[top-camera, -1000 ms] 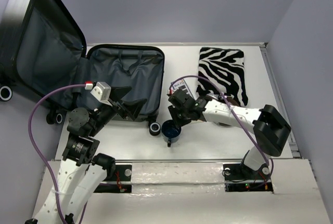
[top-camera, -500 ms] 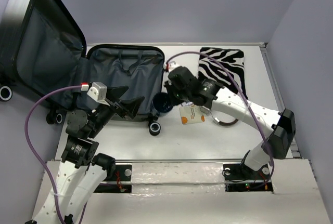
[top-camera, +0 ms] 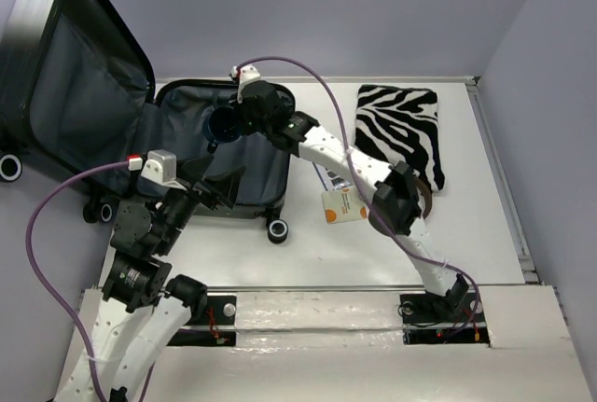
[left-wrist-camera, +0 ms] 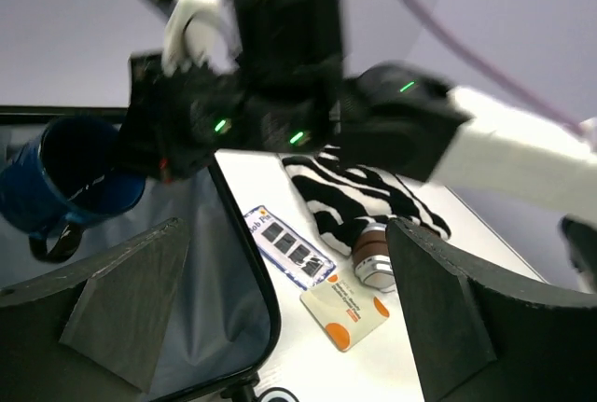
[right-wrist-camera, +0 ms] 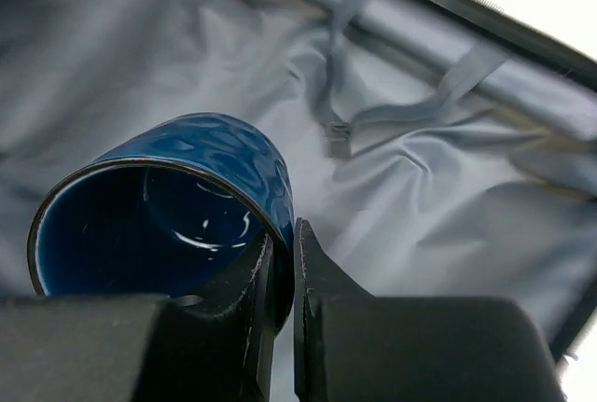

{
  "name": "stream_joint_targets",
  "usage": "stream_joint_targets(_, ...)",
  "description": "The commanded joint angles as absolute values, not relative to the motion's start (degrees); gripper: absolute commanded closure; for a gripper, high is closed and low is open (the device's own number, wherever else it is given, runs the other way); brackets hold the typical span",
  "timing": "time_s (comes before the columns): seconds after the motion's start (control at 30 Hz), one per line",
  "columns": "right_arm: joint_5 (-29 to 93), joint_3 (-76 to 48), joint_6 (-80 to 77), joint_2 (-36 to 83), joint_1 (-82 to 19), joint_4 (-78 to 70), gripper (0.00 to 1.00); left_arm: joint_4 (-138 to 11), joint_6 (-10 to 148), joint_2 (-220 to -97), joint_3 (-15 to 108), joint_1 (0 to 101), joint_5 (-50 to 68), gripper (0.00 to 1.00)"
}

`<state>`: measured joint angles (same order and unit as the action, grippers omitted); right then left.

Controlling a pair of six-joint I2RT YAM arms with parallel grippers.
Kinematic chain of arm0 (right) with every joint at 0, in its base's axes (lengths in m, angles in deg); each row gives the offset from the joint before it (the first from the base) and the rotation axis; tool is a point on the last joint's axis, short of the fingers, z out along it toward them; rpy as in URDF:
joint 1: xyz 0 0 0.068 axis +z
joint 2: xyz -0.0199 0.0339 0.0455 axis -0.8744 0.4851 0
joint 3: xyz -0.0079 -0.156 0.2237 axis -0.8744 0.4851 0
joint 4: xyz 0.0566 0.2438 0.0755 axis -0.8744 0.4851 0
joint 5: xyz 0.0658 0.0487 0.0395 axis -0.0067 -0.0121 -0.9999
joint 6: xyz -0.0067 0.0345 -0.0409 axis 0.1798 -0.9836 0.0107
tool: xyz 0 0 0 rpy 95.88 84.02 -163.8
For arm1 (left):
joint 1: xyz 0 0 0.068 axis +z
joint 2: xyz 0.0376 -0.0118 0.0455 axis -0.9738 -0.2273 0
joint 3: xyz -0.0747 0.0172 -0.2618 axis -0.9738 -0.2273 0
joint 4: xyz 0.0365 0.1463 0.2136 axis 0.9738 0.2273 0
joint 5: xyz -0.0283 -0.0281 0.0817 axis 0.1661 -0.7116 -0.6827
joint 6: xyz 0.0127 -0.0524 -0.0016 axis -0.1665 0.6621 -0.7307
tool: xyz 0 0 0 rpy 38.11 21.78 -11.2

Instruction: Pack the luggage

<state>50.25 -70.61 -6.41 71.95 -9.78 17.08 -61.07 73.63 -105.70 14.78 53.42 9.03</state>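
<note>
Luggage (top-camera: 266, 164): far-left corner of table, lid thrown open to the left, grey lining exposed.
Left gripper (top-camera: 216, 181): jaws wide apart, empty, over luggage's near edge.
Right gripper (right-wrist-camera: 293, 253): pinched on rim of blue mug (right-wrist-camera: 201, 155), above luggage lining.
Zebra cloth (top-camera: 399, 131): far-right table corner.

luggage (top-camera: 84, 94) lid cut off at left edge, card (top-camera: 343, 206) print unreadable
</note>
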Motion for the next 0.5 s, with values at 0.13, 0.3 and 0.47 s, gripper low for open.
stream_joint_targets(0.13,59.6,-79.1,-5.1,83.1,-10.5,-3.8,0.93,-61.5,73.5,-104.9,17.4,49.8,3.5,0.01)
stream_joint_targets(0.3,57.0,-77.9,-7.5,87.4,-10.5,-6.0,0.93,-61.5,73.3,-104.2,17.9,49.4,2.1,0.01)
stream_joint_targets(0.47,55.7,-73.6,-8.9,87.7,-9.4,-8.0,0.73,-61.5,73.3,-104.2,17.7,49.2,2.3,0.01)
